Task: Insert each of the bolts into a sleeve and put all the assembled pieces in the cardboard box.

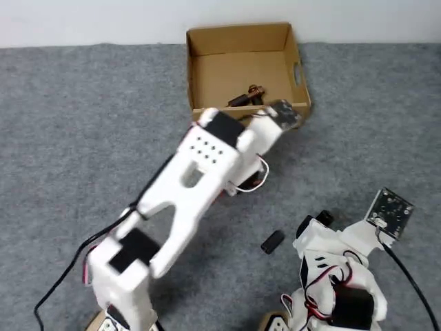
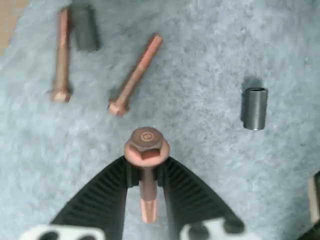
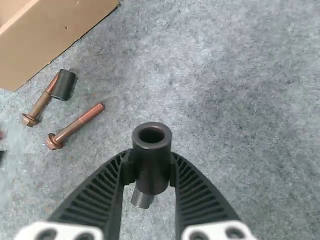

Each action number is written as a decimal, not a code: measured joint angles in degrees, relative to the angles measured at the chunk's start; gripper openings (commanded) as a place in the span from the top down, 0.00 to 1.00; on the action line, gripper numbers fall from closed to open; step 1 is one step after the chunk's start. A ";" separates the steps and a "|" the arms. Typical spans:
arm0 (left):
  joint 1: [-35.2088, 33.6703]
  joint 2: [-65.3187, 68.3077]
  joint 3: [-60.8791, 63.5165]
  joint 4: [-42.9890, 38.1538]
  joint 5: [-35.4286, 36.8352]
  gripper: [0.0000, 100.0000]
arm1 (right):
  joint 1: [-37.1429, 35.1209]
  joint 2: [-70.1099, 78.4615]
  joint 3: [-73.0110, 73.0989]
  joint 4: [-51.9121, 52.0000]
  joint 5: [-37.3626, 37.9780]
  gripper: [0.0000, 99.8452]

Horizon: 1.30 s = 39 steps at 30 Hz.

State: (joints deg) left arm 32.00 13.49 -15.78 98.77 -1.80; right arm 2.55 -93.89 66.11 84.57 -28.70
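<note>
Pinching a copper bolt [image 2: 146, 150] by its shank, jaws drawn tight on it, the left gripper [image 2: 147, 169] hung over grey carpet [image 2: 200, 45], and its wrist view laid out a loose bolt [image 2: 61, 55], a blurred sleeve [image 2: 85, 31] just beside it, a second loose bolt [image 2: 135, 75] and a lone sleeve [image 2: 255, 108] well apart. In the high view the left arm [image 1: 200, 165] stretched across the carpet before the cardboard box [image 1: 238, 29], covering the ground beneath, while an assembled piece [image 1: 244, 98] lay inside the box and another sleeve [image 1: 273, 241] lay between the two arms. Rightmost, the right gripper [image 3: 150, 169] had its jaws clamped on a dark sleeve [image 3: 151, 147], bore end outward, well away from the box.
</note>
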 measured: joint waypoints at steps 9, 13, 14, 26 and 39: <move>-0.53 -25.23 13.63 -1.32 1.23 1.00 | -12.40 -5.89 0.00 0.00 0.00 0.99; -0.62 -38.51 22.59 -7.65 1.58 1.00 | -17.67 -9.58 -0.09 0.00 2.37 0.99; -1.05 -41.67 25.32 -9.76 2.64 1.00 | -18.73 -9.58 -0.09 0.00 3.25 0.99; -10.20 -79.82 58.11 -39.47 17.76 1.00 | -31.65 -9.85 0.00 -2.64 9.32 0.99; -4.04 -105.41 73.93 -49.49 26.20 1.00 | -47.03 -10.11 2.46 -16.09 29.98 0.99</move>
State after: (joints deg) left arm 27.96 -91.91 58.15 49.27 24.40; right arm -44.48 -104.00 68.57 68.48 1.27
